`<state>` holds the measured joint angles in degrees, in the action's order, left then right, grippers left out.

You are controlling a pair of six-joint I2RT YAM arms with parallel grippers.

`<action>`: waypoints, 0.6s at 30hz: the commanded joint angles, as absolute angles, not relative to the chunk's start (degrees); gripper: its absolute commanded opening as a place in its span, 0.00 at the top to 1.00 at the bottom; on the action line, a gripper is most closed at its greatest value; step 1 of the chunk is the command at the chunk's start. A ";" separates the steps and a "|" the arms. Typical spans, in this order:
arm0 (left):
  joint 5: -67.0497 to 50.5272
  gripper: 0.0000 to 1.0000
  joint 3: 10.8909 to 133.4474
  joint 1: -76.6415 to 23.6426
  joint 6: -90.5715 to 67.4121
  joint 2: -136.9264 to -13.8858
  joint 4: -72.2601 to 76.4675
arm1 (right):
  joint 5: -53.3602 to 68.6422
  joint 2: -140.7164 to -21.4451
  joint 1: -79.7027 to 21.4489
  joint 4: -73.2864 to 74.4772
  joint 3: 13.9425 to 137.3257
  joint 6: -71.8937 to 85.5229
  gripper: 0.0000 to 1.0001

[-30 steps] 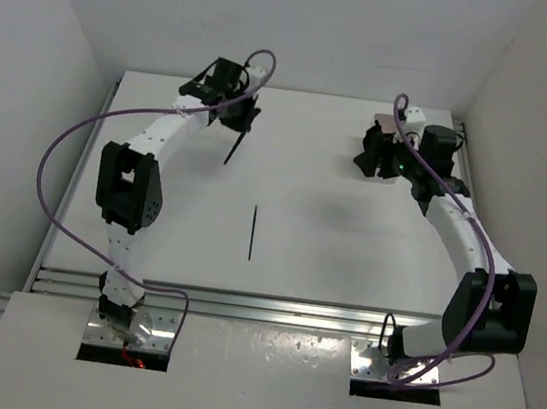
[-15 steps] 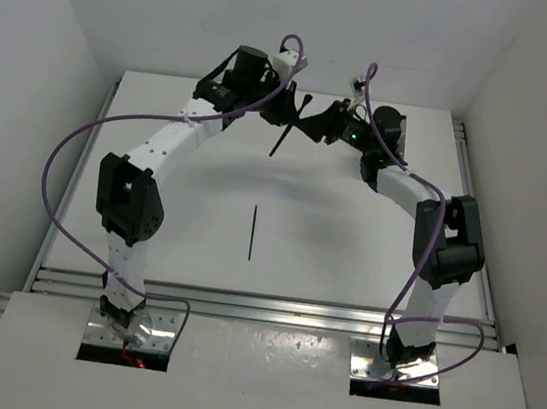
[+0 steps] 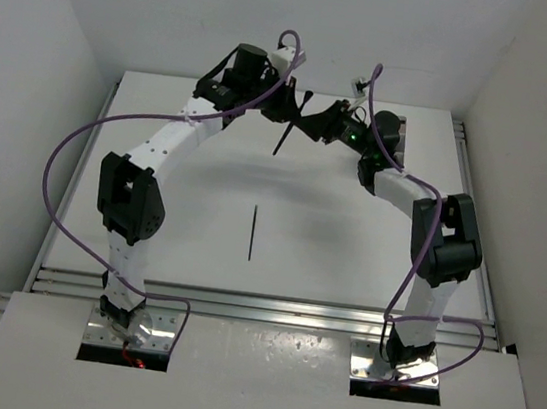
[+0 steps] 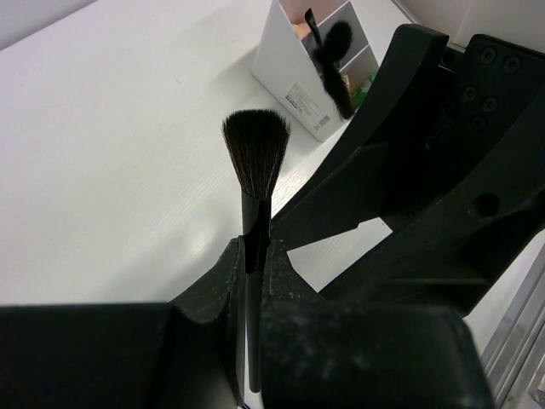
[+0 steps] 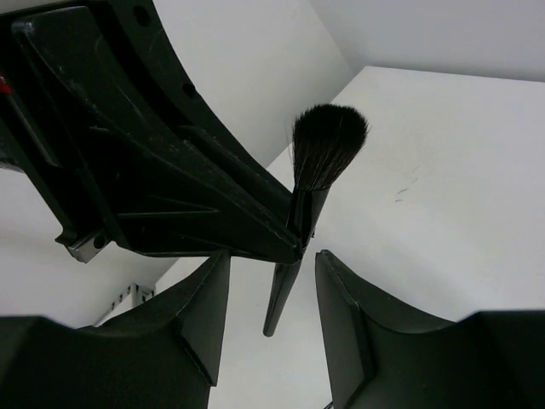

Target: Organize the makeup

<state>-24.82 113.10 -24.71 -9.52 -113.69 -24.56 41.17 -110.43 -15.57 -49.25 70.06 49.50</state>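
White bench (image 3: 349,245) lies below both arms. Left end effector (image 4: 251,256) pinches the thin black fluffy-tipped brush (image 4: 255,149) up in the air. Right end effector (image 5: 271,285) is spread around its handle, maybe so it can take the brush.

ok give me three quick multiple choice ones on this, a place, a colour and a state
1. Where is the loose pencil? A in a box; B flat on the table; C in an end effector.
2. Bristles of the held brush are: A white; B pink; C black.
3. The left end effector is: A shut on the brush; B wide open; C out of view.
Key: B, it lies alone on the tabletop; C, the tuft is dark; A, it pinches the handle.
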 commanded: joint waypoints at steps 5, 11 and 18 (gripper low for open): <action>-29.18 1.00 115.66 -24.09 -13.53 -114.35 -20.66 | 41.92 -108.72 -17.49 -51.08 68.56 47.30 0.55; -31.37 1.00 116.89 -23.47 -15.37 -115.40 -19.42 | 40.34 -105.65 -18.45 -42.81 67.06 40.88 0.47; -33.22 1.00 115.67 -23.47 -16.70 -114.88 -18.81 | 35.87 -105.73 -18.90 -43.50 67.32 41.40 0.46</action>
<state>-30.96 114.61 -23.88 -15.31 -115.55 -21.45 38.59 -108.27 -18.90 -41.08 67.07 42.92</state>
